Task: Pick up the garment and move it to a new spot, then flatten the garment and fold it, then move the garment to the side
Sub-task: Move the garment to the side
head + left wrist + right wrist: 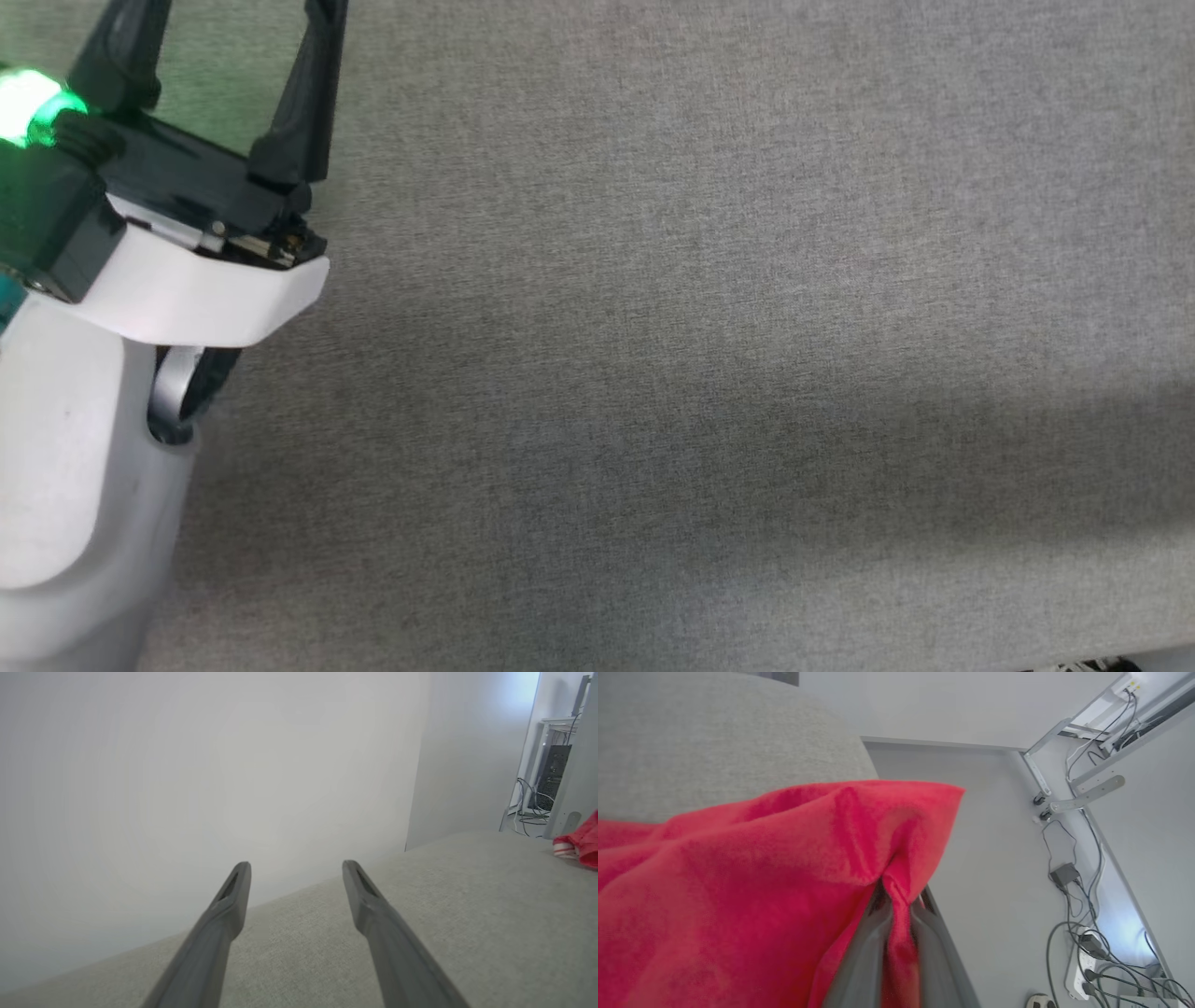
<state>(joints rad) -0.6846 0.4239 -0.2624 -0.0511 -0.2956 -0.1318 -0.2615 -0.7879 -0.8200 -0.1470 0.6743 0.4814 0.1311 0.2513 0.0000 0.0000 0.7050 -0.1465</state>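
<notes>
1. Left end effector [217, 33] hangs over the grey surface [709, 336] at the head view's upper left. Its two long dark fingers are spread wide with nothing between them.
2. Seen from the left wrist, tapered finger tips [240, 872] stand well apart above the cloth-covered surface [467, 914].
3. Right end effector [901, 900] is pinched on a bunched fold of the garment [761, 868], and the red cloth runs down between its two fingers.
4. The garment is soft, matte red cotton, rumpled in loose rounded folds. It drapes across the right wrist view, with the surface [714, 742] behind it.
5. In the left wrist view, part of the garment [584, 842] shows at the far right, near the surface's edge, with white-and-red striped trim.
6. The surface wears a fine grey woven fabric, flat, with a rounded corner.
7. A green light [28, 103] glows on the left wrist, next to a smooth white forearm [75, 448].
8. Dark cables [1069, 933] lie tangled along a pale floor.
</notes>
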